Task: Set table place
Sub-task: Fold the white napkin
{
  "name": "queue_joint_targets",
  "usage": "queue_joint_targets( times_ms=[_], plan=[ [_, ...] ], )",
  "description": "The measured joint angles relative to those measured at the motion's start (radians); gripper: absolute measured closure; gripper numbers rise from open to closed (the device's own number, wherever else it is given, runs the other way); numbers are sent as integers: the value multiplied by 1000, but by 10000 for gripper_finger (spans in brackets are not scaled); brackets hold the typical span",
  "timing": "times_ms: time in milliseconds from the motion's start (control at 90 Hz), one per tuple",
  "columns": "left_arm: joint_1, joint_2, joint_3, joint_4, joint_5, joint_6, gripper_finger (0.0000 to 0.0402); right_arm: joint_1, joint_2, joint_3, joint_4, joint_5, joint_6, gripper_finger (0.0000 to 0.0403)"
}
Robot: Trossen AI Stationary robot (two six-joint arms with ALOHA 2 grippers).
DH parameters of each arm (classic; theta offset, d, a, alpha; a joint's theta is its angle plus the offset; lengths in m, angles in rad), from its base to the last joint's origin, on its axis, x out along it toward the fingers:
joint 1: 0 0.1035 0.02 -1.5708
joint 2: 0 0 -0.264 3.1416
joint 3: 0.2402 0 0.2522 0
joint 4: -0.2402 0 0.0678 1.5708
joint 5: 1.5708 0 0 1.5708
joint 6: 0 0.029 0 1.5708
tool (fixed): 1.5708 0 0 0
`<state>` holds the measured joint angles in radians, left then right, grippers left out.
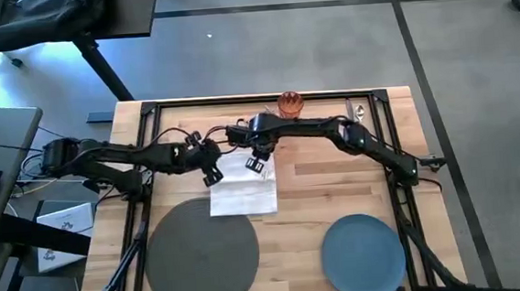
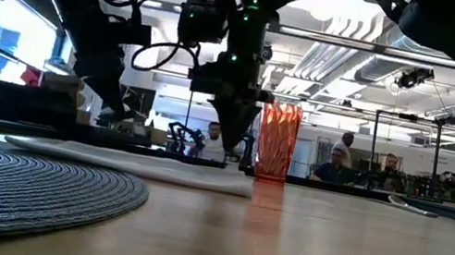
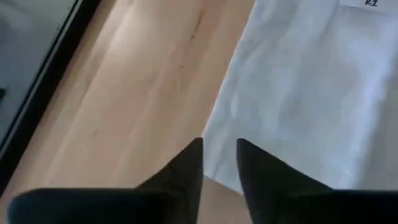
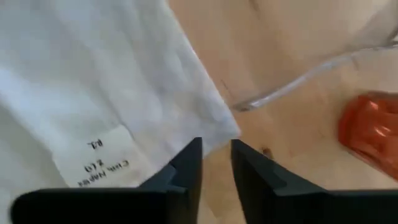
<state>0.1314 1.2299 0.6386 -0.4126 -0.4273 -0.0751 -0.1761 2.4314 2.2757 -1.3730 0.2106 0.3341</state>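
We see both grippers at the white napkin (image 1: 242, 191) mid-table: left gripper (image 1: 212, 174) over its left edge, right gripper (image 1: 256, 163) at far edge (fingers narrowly apart, nothing pinched); orange tumbler (image 1: 289, 103) near far edge.

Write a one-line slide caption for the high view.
Both arms meet over the white napkin at mid-table, with grey placemat and blue plate waiting near the front edge.

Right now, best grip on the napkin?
Pinch a far corner of the napkin, coming straight down. It lies flat on the table, so only its edges offer a hold. The left gripper and right gripper each hover at one, slightly parted.
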Motion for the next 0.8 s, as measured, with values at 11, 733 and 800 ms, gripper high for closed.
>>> queue_joint_targets(
  times_ms=[11,733,800],
  plan=[
    [0,-3,4,-6,0,0,299,0,-3,0,-2,3,-1,299],
    [-17,21,-111,14,393,121,284,35,-191,-272,134,-473,-543,227],
    [-17,21,-123,31,405,120,284,38,-256,-410,257,-471,-507,237]
  ],
)
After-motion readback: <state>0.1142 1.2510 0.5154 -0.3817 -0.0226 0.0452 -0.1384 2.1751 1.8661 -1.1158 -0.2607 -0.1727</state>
